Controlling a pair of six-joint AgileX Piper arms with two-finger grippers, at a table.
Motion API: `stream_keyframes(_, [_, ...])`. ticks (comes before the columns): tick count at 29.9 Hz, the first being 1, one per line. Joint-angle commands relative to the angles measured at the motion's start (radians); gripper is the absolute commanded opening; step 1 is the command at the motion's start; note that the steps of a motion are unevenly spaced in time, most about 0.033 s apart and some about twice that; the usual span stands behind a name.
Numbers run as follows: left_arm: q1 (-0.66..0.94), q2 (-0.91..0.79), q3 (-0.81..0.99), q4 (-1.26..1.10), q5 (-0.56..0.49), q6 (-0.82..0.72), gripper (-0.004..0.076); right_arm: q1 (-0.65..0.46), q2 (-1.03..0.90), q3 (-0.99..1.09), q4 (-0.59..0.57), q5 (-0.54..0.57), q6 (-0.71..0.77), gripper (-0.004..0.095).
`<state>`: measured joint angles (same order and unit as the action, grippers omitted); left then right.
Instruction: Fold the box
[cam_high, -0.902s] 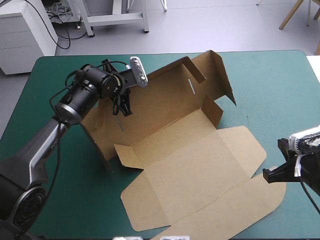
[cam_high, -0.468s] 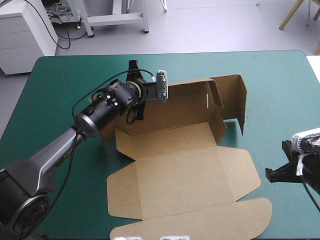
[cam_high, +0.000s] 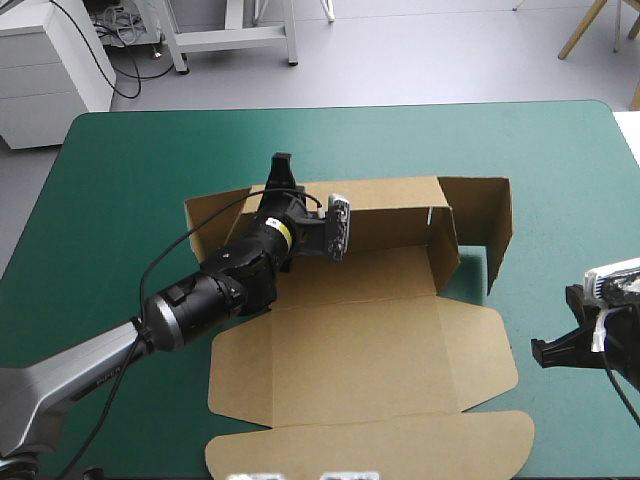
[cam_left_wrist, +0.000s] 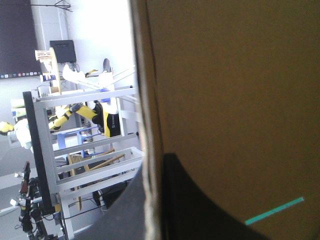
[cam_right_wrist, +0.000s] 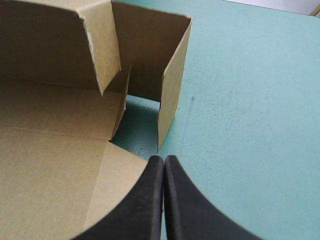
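The brown box (cam_high: 370, 350) lies open in mid-table, its base and lid flat. Its far wall (cam_high: 390, 205) stands upright, and a side flap (cam_high: 495, 225) is bent toward the near side at the right end. My left gripper (cam_high: 281, 183) grips the top edge of that far wall; in the left wrist view the board's edge (cam_left_wrist: 147, 100) runs between the black fingers (cam_left_wrist: 200, 210), so the gripper (cam_left_wrist: 152, 160) is shut on the box. My right gripper (cam_high: 548, 350) sits shut near the table's right edge, just off the box's right side; its tip (cam_right_wrist: 164, 160) points at the standing flap (cam_right_wrist: 172, 85).
Bare teal-green cover (cam_high: 130, 170) surrounds the box on the left, far and right sides. The lid's rounded flap (cam_high: 380, 450) reaches the table's near edge. A strip of cover (cam_right_wrist: 240, 100) lies beside the right gripper.
The left gripper has swung the far wall round and nearer, turning the whole box square to the table and standing the wall straighter. The right gripper has stayed put.
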<state>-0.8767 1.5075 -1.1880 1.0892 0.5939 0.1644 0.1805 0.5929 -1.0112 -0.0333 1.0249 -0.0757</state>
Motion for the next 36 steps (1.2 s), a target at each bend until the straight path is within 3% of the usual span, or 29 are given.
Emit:
stream_keyframes(1, [-0.026, -0.048, 0.048, 0.103, -0.028, -0.077, -0.0010, -0.007, 0.002, -0.032, -0.011, -0.062, 0.000, -0.0019])
stream_keyframes(7, [-0.048, -0.046, 0.141, 0.241, -0.042, -0.279, -0.0010, -0.007, 0.002, -0.032, -0.015, -0.057, 0.026, 0.0002])
stream_keyframes(11, [-0.056, -0.046, 0.171, 0.273, -0.054, -0.316, -0.0010, -0.007, 0.002, -0.032, -0.006, -0.059, 0.026, 0.0134])
stream_keyframes(14, [-0.056, -0.046, 0.171, 0.273, -0.054, -0.322, -0.0010, -0.007, 0.002, -0.036, -0.007, -0.075, 0.039, 0.0332])
stream_keyframes(18, [-0.056, -0.044, 0.171, 0.268, -0.069, -0.322, -0.0010, -0.007, 0.012, -0.066, -0.007, -0.076, 0.052, 0.0710])
stream_keyframes(21, [-0.056, -0.044, 0.171, 0.268, -0.090, -0.324, -0.0010, -0.007, 0.048, -0.112, -0.009, -0.076, 0.052, 0.0843])
stream_keyframes(36, [-0.056, -0.044, 0.171, 0.281, -0.105, -0.360, -0.0010, -0.007, 0.528, -0.572, -0.009, -0.078, 0.058, 0.0847])
